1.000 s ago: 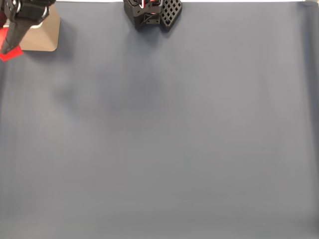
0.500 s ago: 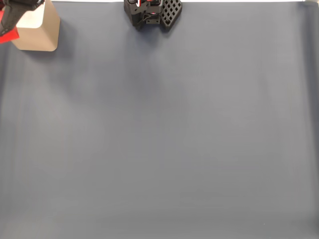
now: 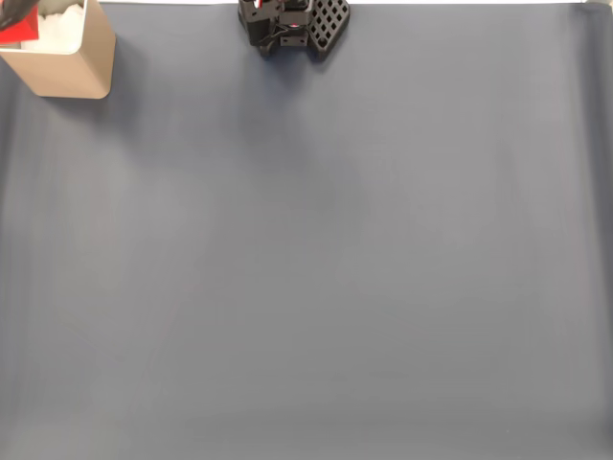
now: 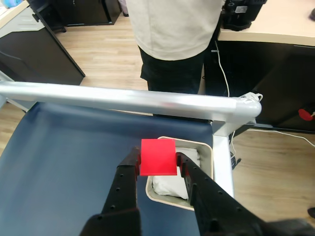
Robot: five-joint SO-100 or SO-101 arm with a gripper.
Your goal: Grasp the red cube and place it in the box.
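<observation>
Evenly lit, moderately bright, with soft diffuse light from above in both views. Fixed view: flat, low contrast across the blue-grey table surface [image 3: 316,249]; faint broad darker mottling near the middle; soft shadow to the right of the box [image 3: 67,62] at the top-left corner; slight softness overall, no glare. Wrist view: sharper, colours saturated; strong specular highlight along the metal rail [image 4: 128,101] at the far table edge; red cube [image 4: 158,157] uniformly bright, faces indistinguishable; black fingers [image 4: 123,189] near the lens slightly soft; mild wide-angle curvature at the frame edges.
</observation>
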